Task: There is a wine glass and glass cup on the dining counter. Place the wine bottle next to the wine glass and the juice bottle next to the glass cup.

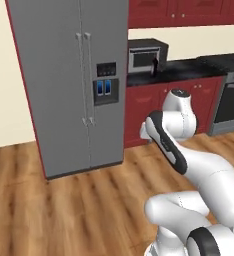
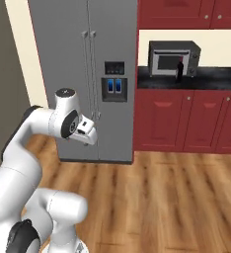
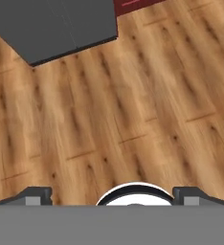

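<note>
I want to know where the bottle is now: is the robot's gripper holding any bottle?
No. In the hand view the gripper has its fingertips wide apart above bare wooden floor, with nothing between them.

Arm (image 1: pixel 189 150) folded, fingers (image 3: pixel 37 196) wide apart

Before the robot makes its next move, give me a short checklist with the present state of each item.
1. gripper empty: ok, its tips stand wide apart over bare wooden floor, holding nothing.
2. Bottle located: ok, a slim dark bottle stands on the worktop in front of the microwave; which bottle it is, cannot tell.
3. Second bottle located: not ok.
4. Wine glass and glass cup located: not ok.
5. Within reach of the worktop: not ok, open floor lies between the arm and the red cabinets.
6. Path past the fridge: ok, its doors are shut.
</note>
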